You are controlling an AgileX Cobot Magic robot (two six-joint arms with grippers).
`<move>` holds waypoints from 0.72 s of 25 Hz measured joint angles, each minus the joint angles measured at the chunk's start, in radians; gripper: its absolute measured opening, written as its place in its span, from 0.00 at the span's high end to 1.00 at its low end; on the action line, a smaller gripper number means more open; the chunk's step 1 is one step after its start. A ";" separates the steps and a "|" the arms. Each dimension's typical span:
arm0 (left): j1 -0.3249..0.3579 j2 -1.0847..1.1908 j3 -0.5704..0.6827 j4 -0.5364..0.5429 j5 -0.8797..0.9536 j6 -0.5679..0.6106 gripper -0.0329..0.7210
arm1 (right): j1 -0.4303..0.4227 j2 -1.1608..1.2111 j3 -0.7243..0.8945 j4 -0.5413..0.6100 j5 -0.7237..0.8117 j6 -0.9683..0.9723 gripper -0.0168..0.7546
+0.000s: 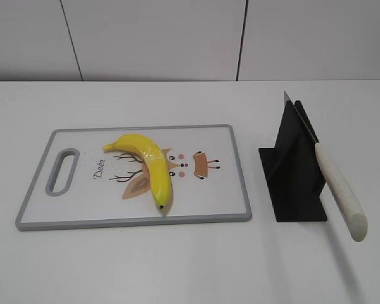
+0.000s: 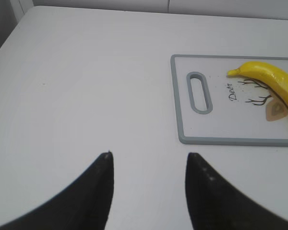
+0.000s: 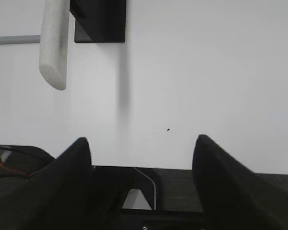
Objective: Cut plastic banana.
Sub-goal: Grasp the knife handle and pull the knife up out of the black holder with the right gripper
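Banana (image 1: 149, 164) lies uncut on cutting board (image 1: 82, 218), knife (image 1: 339, 183) in stand (image 1: 294, 171).

We see only our two end effectors, the left end effector (image 2: 149, 191) showing two matte black, curved, pointed fingers (image 2: 93, 194), and the right end effector (image 3: 141, 184) showing broader black fingers (image 3: 67, 179) above dark housing with a red wire at nine o'clock.
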 joint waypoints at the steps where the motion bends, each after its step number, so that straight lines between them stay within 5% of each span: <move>1: 0.000 0.000 0.000 0.000 0.000 0.000 0.36 | 0.008 0.028 -0.006 0.008 -0.001 0.017 0.32; 18: 0.000 0.000 0.000 0.000 0.000 0.000 0.37 | 0.304 0.500 -0.296 0.013 -0.002 0.118 0.32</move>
